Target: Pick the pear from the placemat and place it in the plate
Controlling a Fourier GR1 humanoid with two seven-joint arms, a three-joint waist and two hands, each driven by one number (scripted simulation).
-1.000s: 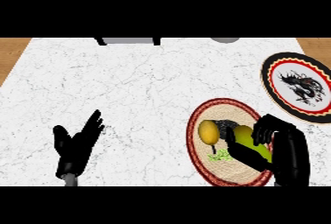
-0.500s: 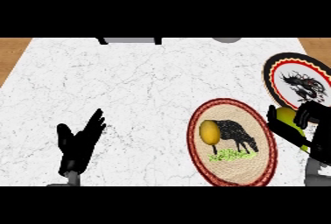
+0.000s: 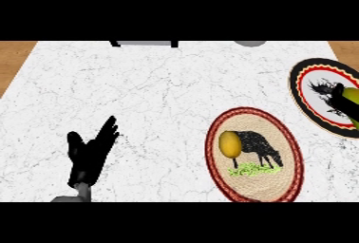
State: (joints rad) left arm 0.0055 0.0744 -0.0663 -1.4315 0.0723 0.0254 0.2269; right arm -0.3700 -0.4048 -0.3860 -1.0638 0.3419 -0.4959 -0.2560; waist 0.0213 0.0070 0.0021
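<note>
right hand (image 3: pixel 345 105) fingers curled round green pear (image 3: pixel 351 94) over black-rimmed patterned plate (image 3: pixel 313 111), left hand (image 3: pixel 89 153) open on white marble desk (image 3: pixel 147 95)

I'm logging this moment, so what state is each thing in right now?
Pear: green, held in the right hand over the plate, not yet set down.
Right hand: curled round the pear, at the view's right edge.
Plate: flat on the counter, at the right edge.
Placemat: flat on the counter, with a yellow fruit on its left part.
Left hand: open, resting at lower left, holding nothing.
</note>
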